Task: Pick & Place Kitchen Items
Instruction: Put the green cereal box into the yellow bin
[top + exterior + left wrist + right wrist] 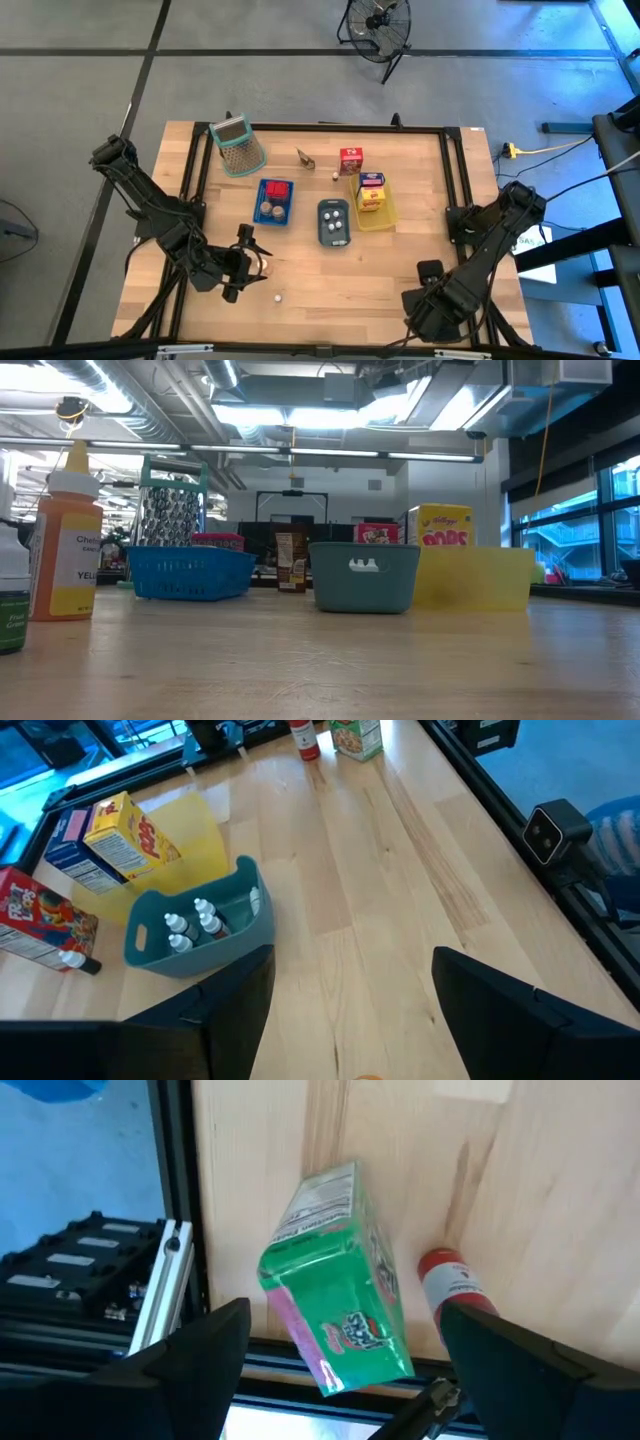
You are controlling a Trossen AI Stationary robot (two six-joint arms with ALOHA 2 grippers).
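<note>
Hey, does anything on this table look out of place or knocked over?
A small white-capped bottle stands on the bare wood near the left gripper, away from the trays. A brown packet stands alone between the grater and the red carton.

Wooden table (400,260) carries three trays (334,222), grater (238,145), cartons (350,160).

A green-rimmed grater (238,145) stands beyond the blue tray (274,201), grey-blue tray (334,222) and yellow tray (375,213).

Left end effector (247,262) and right end effector (428,290), fingers apart.
</note>
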